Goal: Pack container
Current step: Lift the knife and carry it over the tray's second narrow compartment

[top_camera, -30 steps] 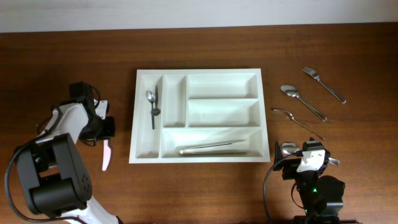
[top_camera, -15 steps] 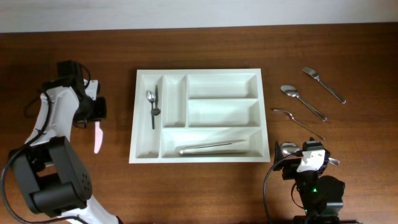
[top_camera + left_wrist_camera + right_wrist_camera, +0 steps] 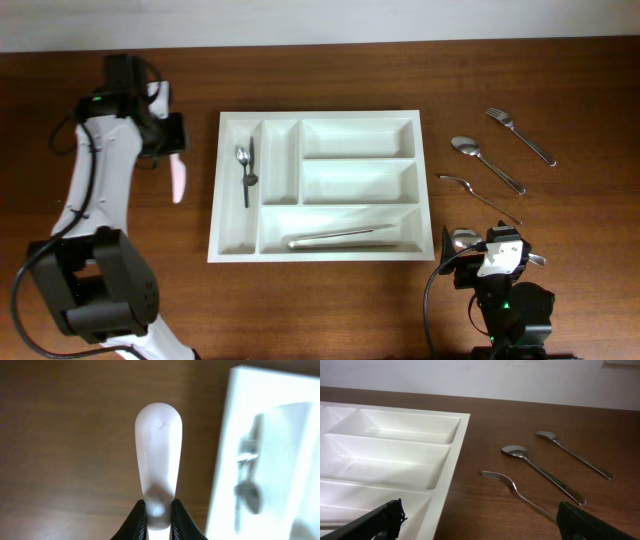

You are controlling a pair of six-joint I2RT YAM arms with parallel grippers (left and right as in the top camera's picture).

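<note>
A white cutlery tray [image 3: 228, 245] lies mid-table. Its left slot holds small dark spoons [image 3: 246, 170] and its front slot a long silver utensil [image 3: 340, 237]. My left gripper [image 3: 172, 150] is shut on a pale pink plastic utensil [image 3: 178, 182], held above the table just left of the tray. In the left wrist view the utensil [image 3: 157, 455] sticks out from the jaws [image 3: 158, 517] with the tray's edge [image 3: 225, 460] to its right. My right gripper [image 3: 487, 262] rests open and empty at the tray's front right corner [image 3: 447, 475].
Right of the tray lie a fork [image 3: 520, 135], a spoon [image 3: 485, 163] and another fork [image 3: 478, 195]. In the right wrist view they show as a fork [image 3: 517, 492], a spoon [image 3: 540, 470] and a utensil [image 3: 572, 452].
My left arm has lifted the pink utensil and carried it away from the front left of the table toward the back and right, closer to the tray. The right arm has not moved.
</note>
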